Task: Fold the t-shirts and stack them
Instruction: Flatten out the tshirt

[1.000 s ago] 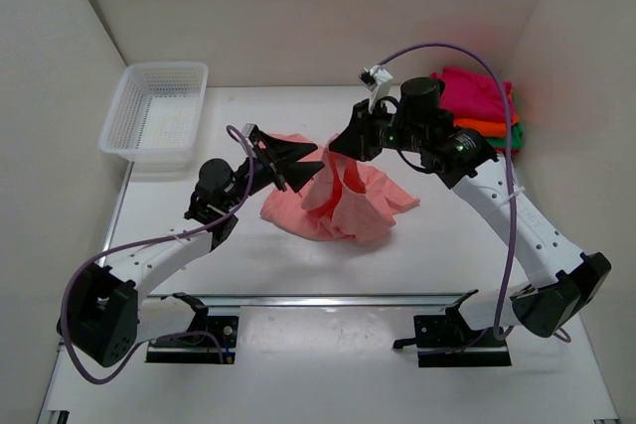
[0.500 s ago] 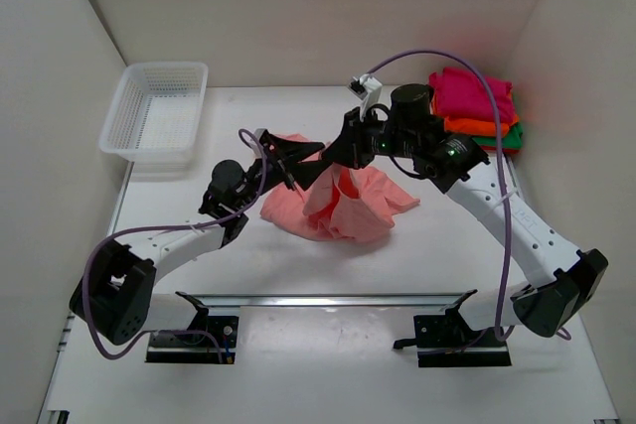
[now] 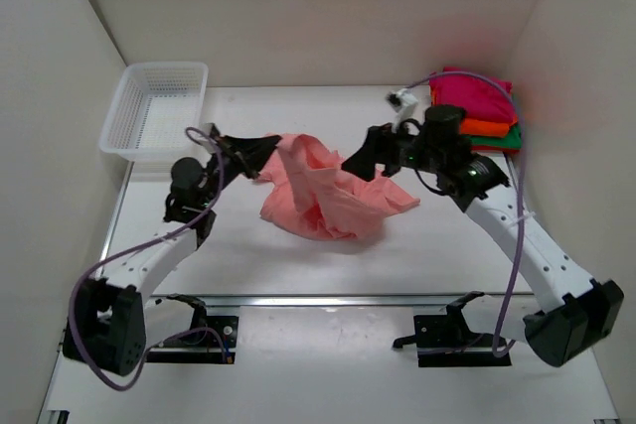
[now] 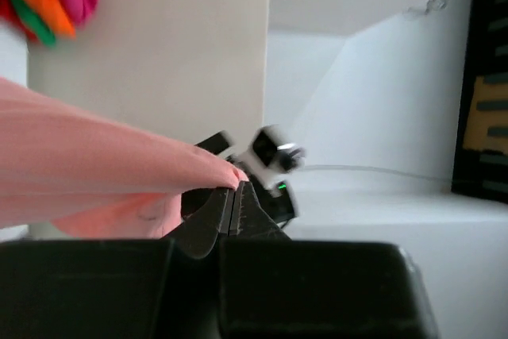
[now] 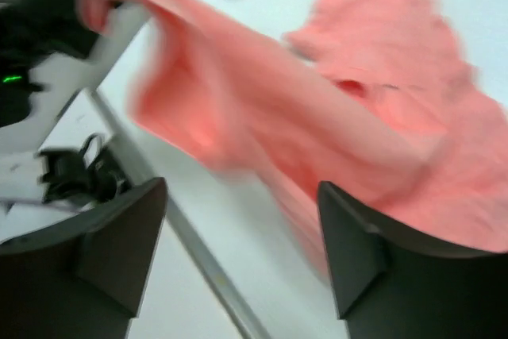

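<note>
The left arm rises from its base at the table's near left corner, bends at the elbow and stretches towards the middle. The left gripper has its fingers pressed together on an edge of the salmon-pink t-shirt. The left wrist view shows the pink cloth pinched right at the tips of that gripper and drawn away from them in a taut band.

From the pinch the cloth runs as a raised ridge down into the rest of the shirt, which lies crumpled at the middle of the table.

The right arm climbs from the near right corner and bends inwards. The right gripper hangs by the far right part of the shirt, pointing left. In the blurred right wrist view its fingers are spread wide and grip nothing, with the shirt lying beyond them.

At the far right corner sits a stack with the magenta t-shirt on top, the orange t-shirt under it, then the green t-shirt, and a red one at the bottom. A white mesh basket stands at the far left corner.
</note>
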